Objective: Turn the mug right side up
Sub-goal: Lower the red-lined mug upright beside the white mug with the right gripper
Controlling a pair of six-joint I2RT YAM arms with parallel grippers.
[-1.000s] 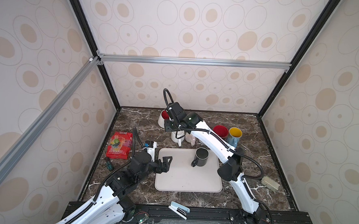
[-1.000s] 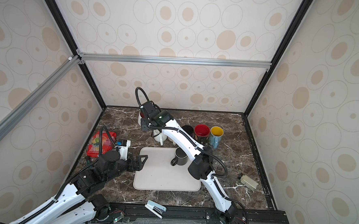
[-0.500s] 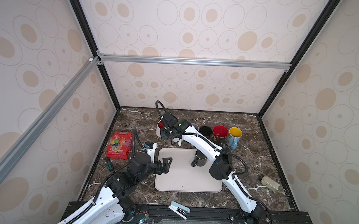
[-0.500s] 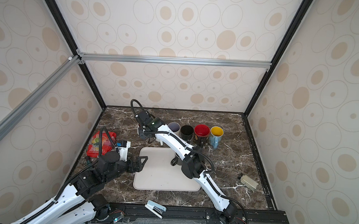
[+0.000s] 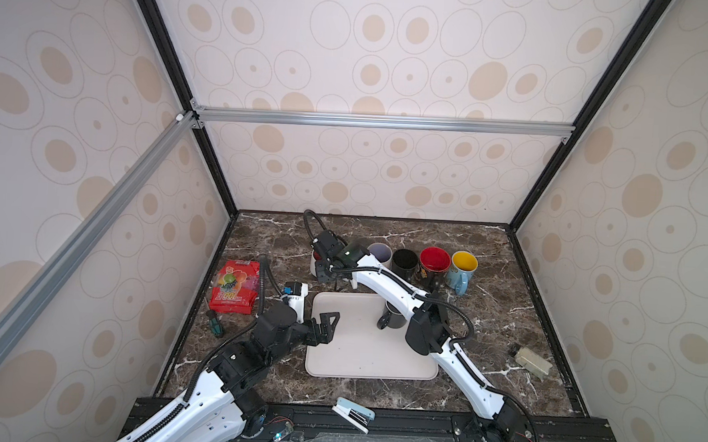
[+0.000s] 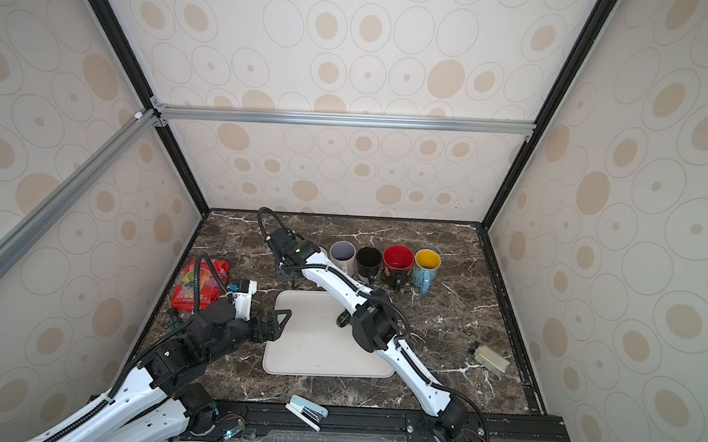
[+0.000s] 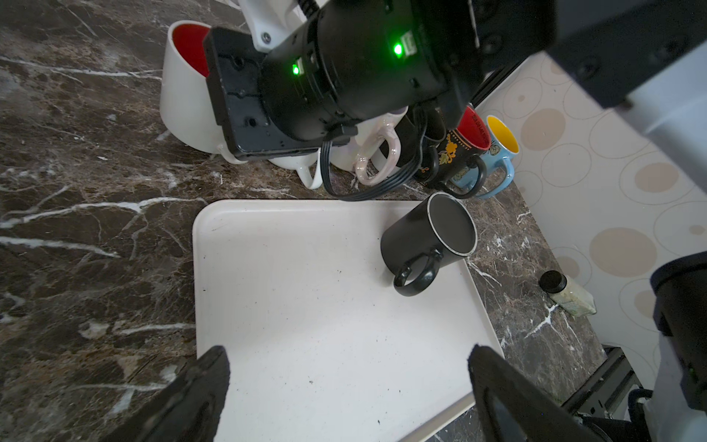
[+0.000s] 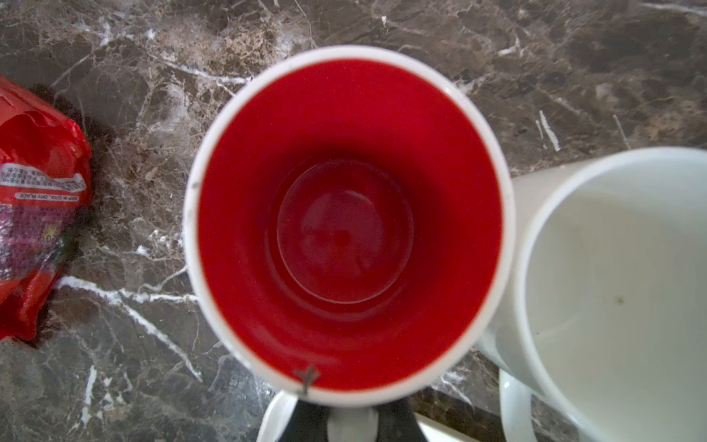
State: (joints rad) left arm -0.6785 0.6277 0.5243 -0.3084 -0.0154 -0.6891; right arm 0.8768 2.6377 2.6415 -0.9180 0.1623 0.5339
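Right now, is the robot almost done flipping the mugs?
Done: the back-row mugs stand open side up. In hand: the right gripper is shut on the handle of the red-lined white mug, upright at the row's end. To do: the black mug on the tray looks bottom-up; the open left gripper hovers over the tray.

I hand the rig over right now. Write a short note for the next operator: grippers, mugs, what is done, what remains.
Left gripper: open, empty, over the near part of the tray.
Right gripper: shut on the handle of the white mug with red inside.
Done: that mug is mouth up, at the left end of the mug row beyond the tray.
Black mug stands on the tray; its top looks like a flat grey disc, so it may be upside down.
To do: release the handle, withdraw, check the black mug.
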